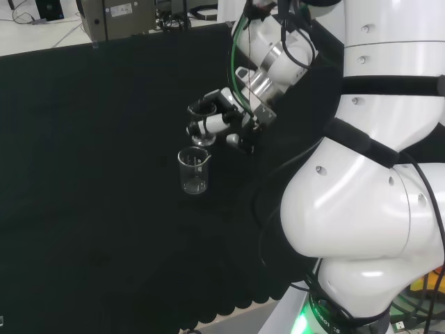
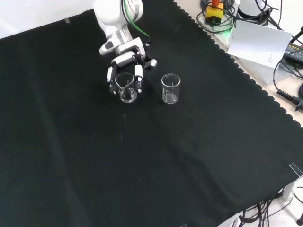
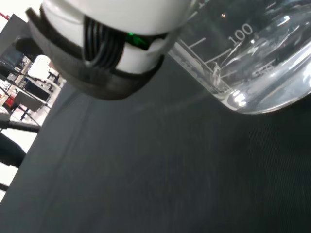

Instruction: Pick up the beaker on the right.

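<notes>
Two clear glass beakers stand out against the black cloth (image 2: 199,165). From the front, the hand (image 2: 124,71) reaches down from the white arm (image 2: 116,16), its black and white fingers (image 2: 138,75) curled around the beaker on the left (image 2: 126,88), gripping it on both sides. The other beaker (image 2: 171,88) stands upright just beside it to the right, untouched. Looking over the arm, the held beaker (image 1: 201,129) sits farther off with the free one (image 1: 194,170) nearer. At the wrist, the gripped beaker (image 3: 248,63) fills the corner, its base apparently just clear of the cloth, though I can't be sure.
</notes>
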`<state>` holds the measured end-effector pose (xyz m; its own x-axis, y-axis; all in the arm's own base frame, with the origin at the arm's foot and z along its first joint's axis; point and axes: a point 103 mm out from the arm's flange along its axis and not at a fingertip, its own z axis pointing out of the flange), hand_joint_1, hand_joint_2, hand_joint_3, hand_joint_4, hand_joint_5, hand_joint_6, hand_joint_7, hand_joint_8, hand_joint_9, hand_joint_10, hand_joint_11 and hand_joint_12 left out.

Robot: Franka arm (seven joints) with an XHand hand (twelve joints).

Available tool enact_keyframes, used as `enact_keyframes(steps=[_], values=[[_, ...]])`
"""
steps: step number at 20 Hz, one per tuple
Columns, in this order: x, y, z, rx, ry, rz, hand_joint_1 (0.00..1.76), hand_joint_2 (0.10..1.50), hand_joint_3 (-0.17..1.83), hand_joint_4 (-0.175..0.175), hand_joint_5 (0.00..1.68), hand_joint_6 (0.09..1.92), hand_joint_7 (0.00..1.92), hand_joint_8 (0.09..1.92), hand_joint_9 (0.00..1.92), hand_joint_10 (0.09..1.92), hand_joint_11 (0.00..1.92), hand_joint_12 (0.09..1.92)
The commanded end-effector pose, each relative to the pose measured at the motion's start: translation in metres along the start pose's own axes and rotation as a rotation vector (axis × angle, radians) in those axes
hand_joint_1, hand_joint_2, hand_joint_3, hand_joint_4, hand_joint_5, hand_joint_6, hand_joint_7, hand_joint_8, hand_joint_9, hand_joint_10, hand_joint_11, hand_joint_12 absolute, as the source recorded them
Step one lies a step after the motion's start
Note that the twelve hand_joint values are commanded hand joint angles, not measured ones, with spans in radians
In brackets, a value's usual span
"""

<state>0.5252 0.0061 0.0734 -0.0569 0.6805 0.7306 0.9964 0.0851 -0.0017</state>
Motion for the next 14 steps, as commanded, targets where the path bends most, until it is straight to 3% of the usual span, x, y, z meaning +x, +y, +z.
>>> enact_keyframes(steps=[1,5,9,14], values=[[0.025,0.006,-0.056,-0.057,-0.182,-0.085,1.50,0.93,0.08,-0.175,1.18,0.65,1.25,0.71,1.52,0.09,0.98,1.03],[0.033,0.001,-0.084,-0.021,-0.244,-0.098,1.52,0.93,0.08,-0.175,1.17,0.68,1.25,0.70,1.54,0.09,0.94,1.06],[0.038,-0.020,-0.107,0.025,-0.294,-0.086,1.43,0.88,0.13,-0.175,1.34,0.36,1.31,0.53,1.54,0.09,1.27,0.71],[0.044,-0.060,-0.116,0.105,-0.364,-0.057,1.43,0.80,0.27,-0.175,1.39,0.28,1.35,0.44,1.57,0.09,1.34,0.62]])
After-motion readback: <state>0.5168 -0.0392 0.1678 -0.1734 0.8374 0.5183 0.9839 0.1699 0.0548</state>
